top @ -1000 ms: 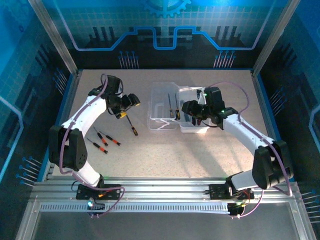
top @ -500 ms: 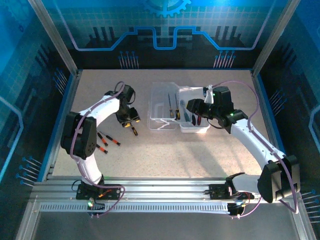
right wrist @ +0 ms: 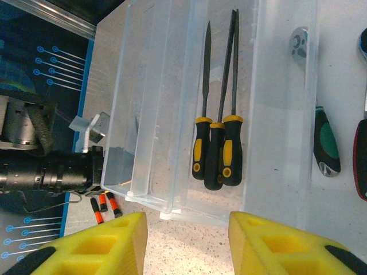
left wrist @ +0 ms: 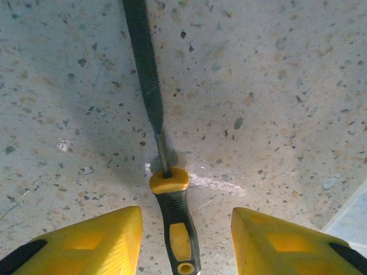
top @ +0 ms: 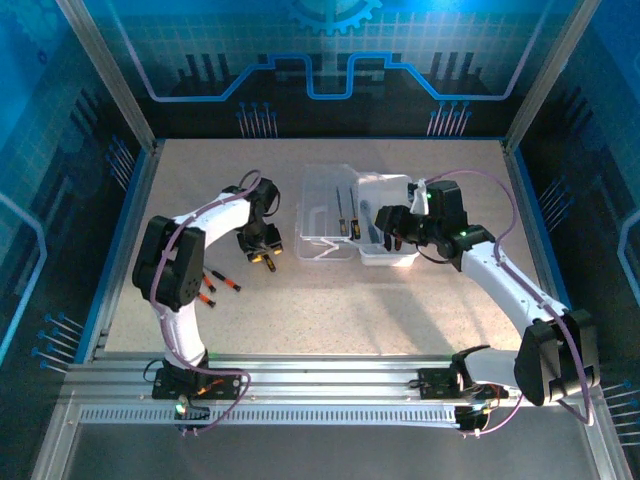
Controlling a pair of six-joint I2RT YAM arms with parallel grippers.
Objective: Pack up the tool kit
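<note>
Case: I see the tool kit case (top: pixel 322 198) lying open near the middle of the table (top: pixel 400 310), a clear half on the left and a whiter half on the right.
Packed so far: in the right wrist view, three yellow-and-black-handled tools (right wrist: pixel 218 152) lie side by side in the clear half, handles toward my camera and blades pointing away.
Whiter half: the ratchet wrench (right wrist: pixel 321 134) lies there with its silver head away from me and its green-and-black grip nearer; a red handle (right wrist: pixel 361 163) is cut off by the frame edge just beside it.
Loose tool: one more yellow-and-black-handled tool (left wrist: pixel 175 220) lies flat on the table left of the case, its dark flat blade pointing away from the left wrist camera.
Left hand: the left gripper (left wrist: pixel 184 229) is low over that handle, which sits between its yellow fingers (left wrist: pixel 103 240); jaws about half open and closing, with a gap on both sides.
Right hand: the right gripper (right wrist: pixel 186 238) hangs above the near edge of the case, partly open and carrying nothing.
Farther out: small red-handled screwdrivers (top: pixel 208 287) lie on the table beside the left arm, well apart from the case.
</note>
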